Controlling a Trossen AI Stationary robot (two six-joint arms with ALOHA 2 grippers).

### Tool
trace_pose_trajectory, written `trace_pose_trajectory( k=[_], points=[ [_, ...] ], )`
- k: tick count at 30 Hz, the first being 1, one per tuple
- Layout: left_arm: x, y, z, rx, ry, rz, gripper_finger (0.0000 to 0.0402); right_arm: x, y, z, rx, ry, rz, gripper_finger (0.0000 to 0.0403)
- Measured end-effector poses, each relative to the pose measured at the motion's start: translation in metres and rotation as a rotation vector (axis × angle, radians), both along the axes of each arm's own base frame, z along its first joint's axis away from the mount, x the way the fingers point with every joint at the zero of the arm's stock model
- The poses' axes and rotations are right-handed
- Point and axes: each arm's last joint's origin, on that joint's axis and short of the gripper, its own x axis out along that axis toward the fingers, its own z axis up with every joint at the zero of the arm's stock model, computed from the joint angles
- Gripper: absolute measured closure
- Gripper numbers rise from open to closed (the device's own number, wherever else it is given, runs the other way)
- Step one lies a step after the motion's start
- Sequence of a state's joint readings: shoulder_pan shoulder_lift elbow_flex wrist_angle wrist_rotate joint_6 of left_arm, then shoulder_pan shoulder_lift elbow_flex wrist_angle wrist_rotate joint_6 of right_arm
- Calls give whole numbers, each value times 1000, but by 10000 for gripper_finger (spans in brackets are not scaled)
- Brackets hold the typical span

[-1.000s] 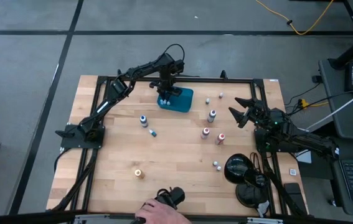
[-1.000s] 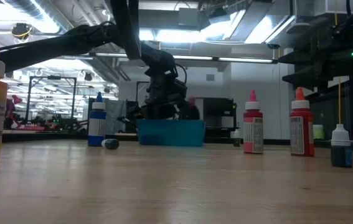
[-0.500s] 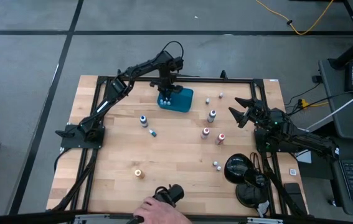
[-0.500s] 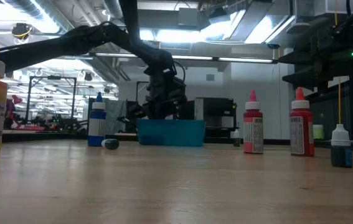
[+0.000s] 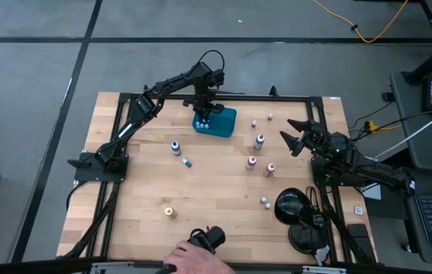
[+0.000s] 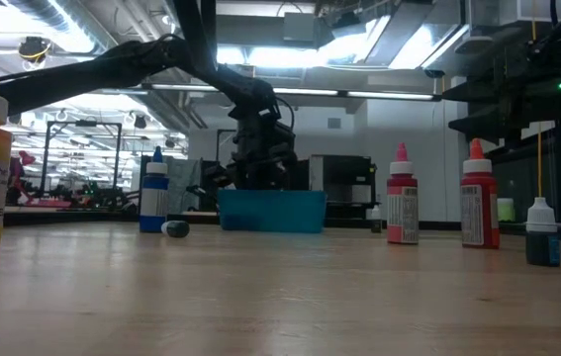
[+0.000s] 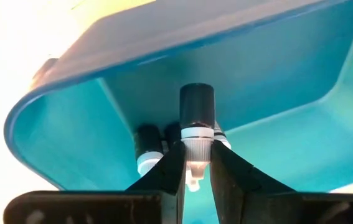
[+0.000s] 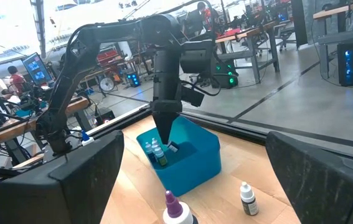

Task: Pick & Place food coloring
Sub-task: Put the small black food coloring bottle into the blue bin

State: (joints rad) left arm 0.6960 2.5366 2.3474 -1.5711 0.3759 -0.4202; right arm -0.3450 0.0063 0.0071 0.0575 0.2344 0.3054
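Note:
A teal tray (image 5: 217, 122) sits at the far middle of the table, with small white-capped vials (image 7: 146, 147) standing in one corner. My left gripper (image 5: 204, 114) reaches down into that corner (image 8: 164, 142), shut on a dark vial (image 7: 197, 107) with a white cap. More food coloring bottles (image 5: 259, 141) (image 5: 176, 146) stand spread over the wood, and one small one (image 5: 187, 162) lies on its side. My right gripper (image 5: 296, 137) waits open at the right edge, holding nothing. My left gripper pinches the vial's white cap (image 7: 196, 142) between its two fingertips (image 7: 170, 163), coming from above and pointing steeply down. The dark body reaches below the fingers, inside the tray beside the other vials. Whether its base rests on the tray floor I cannot tell.
Red bottles (image 6: 402, 206) (image 6: 476, 206) and a blue one (image 6: 155, 193) stand upright mid-table. An orange bottle (image 5: 169, 212) is near the front left. A black round object (image 5: 290, 205) sits front right. A person's hand (image 5: 193, 262) shows at the near edge.

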Motion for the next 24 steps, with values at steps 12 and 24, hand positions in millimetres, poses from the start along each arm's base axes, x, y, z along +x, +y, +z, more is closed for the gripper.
trace_pose_trajectory(
  k=[12, 24],
  points=[
    [-1, -4, 17, 37, -12, 5, 354, 0, 0, 0, 0, -1, 0, 11],
    [-2, -7, 31, 94, -10, -13, 354, 0, 0, 0, 0, 0, 0, 11]
  ],
)
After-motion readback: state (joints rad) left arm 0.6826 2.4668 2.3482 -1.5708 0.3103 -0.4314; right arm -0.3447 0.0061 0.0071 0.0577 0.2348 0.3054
